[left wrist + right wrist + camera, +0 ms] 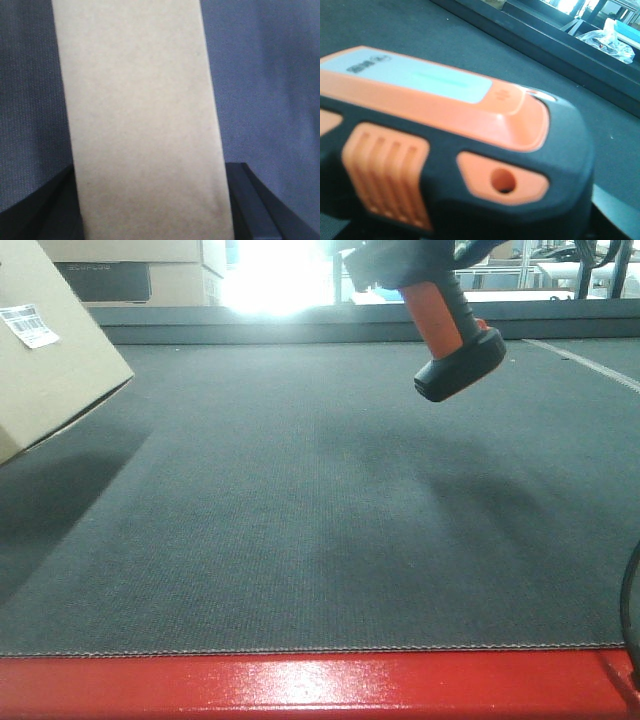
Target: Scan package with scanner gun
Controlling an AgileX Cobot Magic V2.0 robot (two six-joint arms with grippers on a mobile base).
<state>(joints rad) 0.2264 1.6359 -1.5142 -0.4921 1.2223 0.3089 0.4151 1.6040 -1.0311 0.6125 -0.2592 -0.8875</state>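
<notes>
The gray desk [320, 540] fills the view. The big tan package [55, 380] is on the left, tipped and up off the desk. The left hand [152, 210] grips it, one black finger on each side. The orange and black scanner gun [447, 330] hangs in the air at the far right, its top held by the right hand [400, 265]. A small white label [30, 326] sits on the package.

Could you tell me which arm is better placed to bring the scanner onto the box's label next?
The right, I think. It holds the scanner off the mat, across from the tilted box; the left is busy holding that box up, white label facing the front camera.
</notes>
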